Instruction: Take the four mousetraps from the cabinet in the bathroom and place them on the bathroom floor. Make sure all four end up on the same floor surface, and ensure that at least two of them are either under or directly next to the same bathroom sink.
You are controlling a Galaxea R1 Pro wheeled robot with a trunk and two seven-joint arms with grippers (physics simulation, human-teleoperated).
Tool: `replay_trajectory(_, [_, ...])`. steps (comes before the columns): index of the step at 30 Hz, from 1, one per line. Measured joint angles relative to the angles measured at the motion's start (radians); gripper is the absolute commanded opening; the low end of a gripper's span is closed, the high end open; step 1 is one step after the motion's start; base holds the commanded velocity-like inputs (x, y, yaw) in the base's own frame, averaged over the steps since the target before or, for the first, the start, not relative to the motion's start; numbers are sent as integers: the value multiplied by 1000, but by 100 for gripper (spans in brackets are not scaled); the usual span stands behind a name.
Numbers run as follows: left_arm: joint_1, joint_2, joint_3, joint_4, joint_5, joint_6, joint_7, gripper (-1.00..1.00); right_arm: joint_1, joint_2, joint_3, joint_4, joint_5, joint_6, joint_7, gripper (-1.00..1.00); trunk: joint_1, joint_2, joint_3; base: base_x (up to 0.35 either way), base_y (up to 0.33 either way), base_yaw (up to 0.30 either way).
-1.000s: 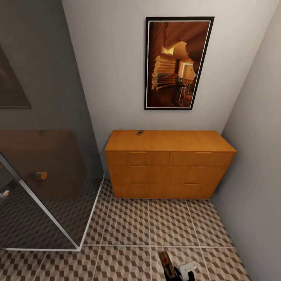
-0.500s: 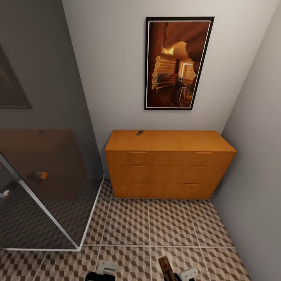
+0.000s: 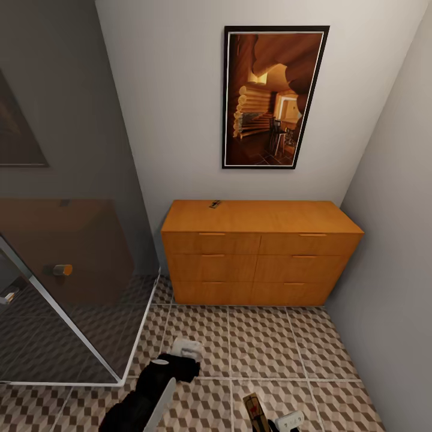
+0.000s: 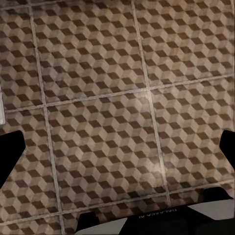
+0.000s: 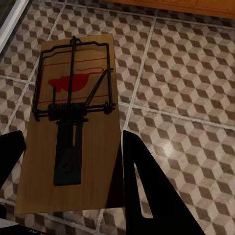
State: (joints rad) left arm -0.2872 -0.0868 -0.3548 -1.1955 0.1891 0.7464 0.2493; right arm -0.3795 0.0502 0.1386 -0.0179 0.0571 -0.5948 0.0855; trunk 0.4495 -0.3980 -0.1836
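Note:
A mousetrap (image 5: 73,132), a wooden slab with a black wire spring and a red mouse print, is clamped between the fingers of my right gripper (image 5: 73,139) above the bathroom floor (image 5: 186,98). The head view puts this gripper (image 3: 271,422) and its mousetrap (image 3: 254,409) at the bottom edge. Another small dark mousetrap (image 3: 215,204) lies on top of the orange cabinet (image 3: 258,264), near its back edge. My left gripper (image 3: 183,355) hangs over the tiles in front of the cabinet. Its fingers (image 4: 11,152) stand wide open over bare floor (image 4: 117,98). The bathroom sink is out of view.
A glass shower enclosure (image 3: 66,300) with a white frame fills the left side. The cabinet has several shut drawers and stands against the back wall under a framed picture (image 3: 273,96). A grey wall (image 3: 396,270) closes the right side.
My left arm has risen from the bottom edge of the head view and reached forward over the tiles. The right gripper has sunk slightly lower, still holding its mousetrap.

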Motion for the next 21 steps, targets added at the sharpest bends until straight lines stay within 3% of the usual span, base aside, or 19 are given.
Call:
replay_trajectory(5, [-92,-18,0,-71,-20,130,0,100,0,-1,0,0,0,1,0,-100,0,0,0,0,0,0])
replay_trajectory(9, [-224,-27,0,-96,-27,223,0,100,0,0,0,0,0,1,0,-100,0,0,0,0,0,0])
replay_trajectory(15, [-393,-31,7,-64,-23,250,-2,100,0,0,0,-1,0,2,0,-100,0,0,0,0,0,0])
replay_trajectory(21, [-576,-36,70,35,-21,257,-3,100,0,0,0,-1,0,3,0,-100,0,0,0,0,0,0])
